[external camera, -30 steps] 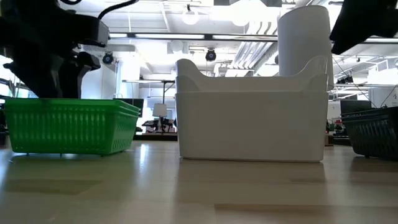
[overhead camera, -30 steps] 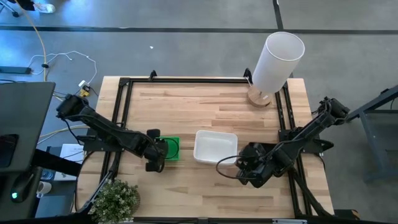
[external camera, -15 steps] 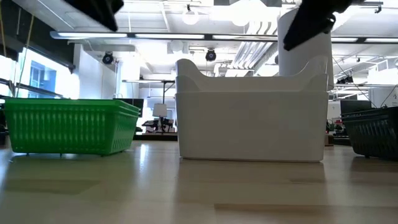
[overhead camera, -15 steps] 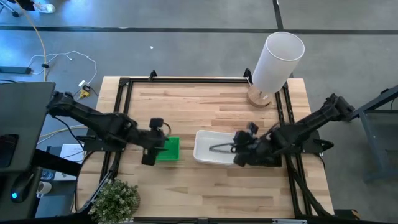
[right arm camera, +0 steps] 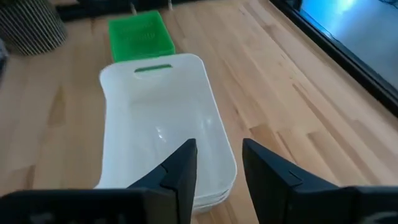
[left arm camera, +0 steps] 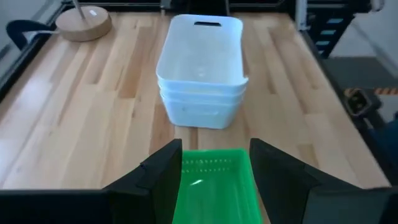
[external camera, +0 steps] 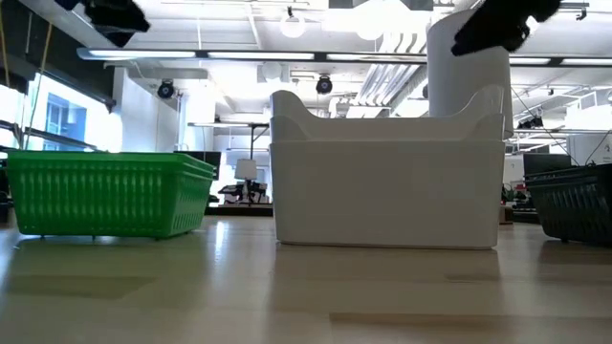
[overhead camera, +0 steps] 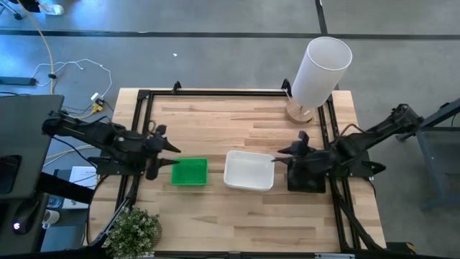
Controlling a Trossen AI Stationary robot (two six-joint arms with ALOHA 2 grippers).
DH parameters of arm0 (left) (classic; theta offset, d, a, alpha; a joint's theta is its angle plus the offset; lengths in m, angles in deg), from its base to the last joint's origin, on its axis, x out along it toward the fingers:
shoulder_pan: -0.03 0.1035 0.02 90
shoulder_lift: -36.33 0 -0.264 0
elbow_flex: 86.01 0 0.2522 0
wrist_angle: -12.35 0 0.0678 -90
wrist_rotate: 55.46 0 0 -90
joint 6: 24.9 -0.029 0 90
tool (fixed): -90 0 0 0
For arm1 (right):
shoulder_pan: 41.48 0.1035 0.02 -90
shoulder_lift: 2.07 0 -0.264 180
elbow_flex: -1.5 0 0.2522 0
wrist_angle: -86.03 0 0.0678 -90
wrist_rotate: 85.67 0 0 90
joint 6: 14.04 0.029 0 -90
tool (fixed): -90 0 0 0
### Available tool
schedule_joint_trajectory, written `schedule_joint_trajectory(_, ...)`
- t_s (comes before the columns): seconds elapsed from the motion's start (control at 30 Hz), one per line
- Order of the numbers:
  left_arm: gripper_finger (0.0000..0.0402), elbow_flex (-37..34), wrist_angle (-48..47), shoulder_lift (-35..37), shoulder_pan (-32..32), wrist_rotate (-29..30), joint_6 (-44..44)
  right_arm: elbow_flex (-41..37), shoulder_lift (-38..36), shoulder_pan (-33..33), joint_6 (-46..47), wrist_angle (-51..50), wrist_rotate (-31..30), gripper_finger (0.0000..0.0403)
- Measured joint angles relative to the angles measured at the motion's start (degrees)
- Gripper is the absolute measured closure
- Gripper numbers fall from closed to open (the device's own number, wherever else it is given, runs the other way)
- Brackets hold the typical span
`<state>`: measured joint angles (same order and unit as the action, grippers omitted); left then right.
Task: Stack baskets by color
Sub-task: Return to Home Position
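Both tools empty, three colour stacks in a row; you only need to back off to home.
Left tool (left arm camera: 216, 149) hovers part open, holding nothing; green baskets (overhead camera: 189, 173) sit just ahead of it toward the counter's (overhead camera: 237, 122) middle; right tool (right arm camera: 219, 146) is parted and empty, over the near end of the white baskets (overhead camera: 249, 171), long axis running away from it; black baskets (external camera: 574, 203) lie under your right arm, so likely lift first.

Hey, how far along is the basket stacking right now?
Looks finished: green stack, white stack with nested rims showing, and black stack each stand as one pile. Nothing in hand: the left gripper and right gripper are open, above the table. Likely only the return to rest remains.
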<state>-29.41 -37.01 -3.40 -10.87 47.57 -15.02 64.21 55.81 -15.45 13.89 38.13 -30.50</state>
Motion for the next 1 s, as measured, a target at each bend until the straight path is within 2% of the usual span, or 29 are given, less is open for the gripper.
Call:
schedule_joint_trajectory(0.17,0.0225,-6.81,3.83,8.79,0.0,-0.61,0.45,-10.99,-10.87,0.0,-3.37,11.79,2.0,0.0287)
schedule_joint_trajectory(0.4,0.0225,-15.42,10.18,18.79,-0.07,-2.3,0.43,-22.73,-24.79,0.02,-12.49,28.21,13.22,0.0287)
schedule_joint_trajectory(0.63,0.0225,-22.61,13.13,25.96,-0.07,-3.71,0.01,-28.56,-35.4,0.02,-18.07,29.55,19.02,0.0287)
schedule_joint_trajectory(1.0,0.0225,-28.96,16.33,33.28,-0.09,-5.52,-0.47,-36.7,-46.46,0.01,-22.43,31.04,18.82,0.0287)
